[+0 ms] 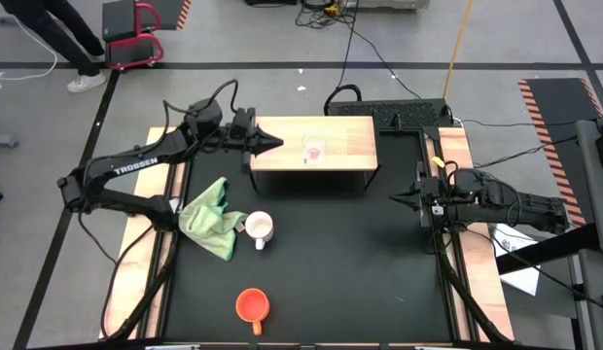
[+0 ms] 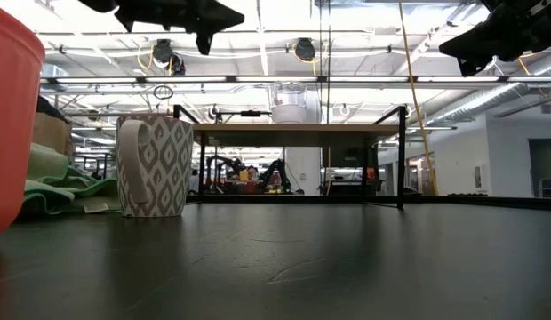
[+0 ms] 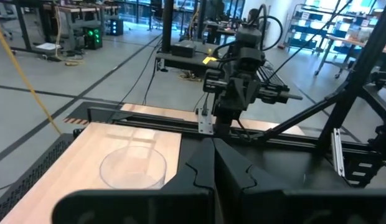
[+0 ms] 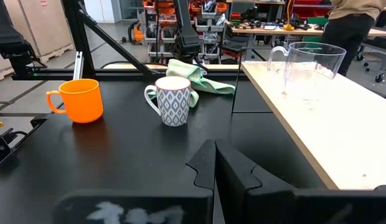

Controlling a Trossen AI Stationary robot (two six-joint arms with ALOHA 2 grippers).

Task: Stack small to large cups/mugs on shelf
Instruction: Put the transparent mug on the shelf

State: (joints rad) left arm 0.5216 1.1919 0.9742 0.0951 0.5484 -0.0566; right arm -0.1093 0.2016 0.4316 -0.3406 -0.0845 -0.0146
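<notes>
The clear glass cup [image 1: 313, 151] stands upright on the shelf's wooden top [image 1: 345, 131], near its middle. The white patterned mug [image 1: 260, 228] stands on the black table beside the green cloth. The orange mug [image 1: 252, 305] stands near the table's near edge. My left gripper [image 1: 278, 143] is shut and hovers over the shelf's left end, pointing at the glass cup [image 3: 134, 168] a short way off. My right gripper [image 1: 397, 199] is shut and hovers off the shelf's right near corner, pointing left; its wrist view shows the orange mug [image 4: 81, 99], white mug [image 4: 174, 99] and glass cup [image 4: 311, 65].
A crumpled green cloth [image 1: 212, 216] lies left of the white mug, touching it. Light wooden strips run along the table's left and right sides. Bare black table [image 1: 360, 272] spreads between the shelf and the near edge. A person's legs [image 1: 49, 39] stand beyond the far left corner.
</notes>
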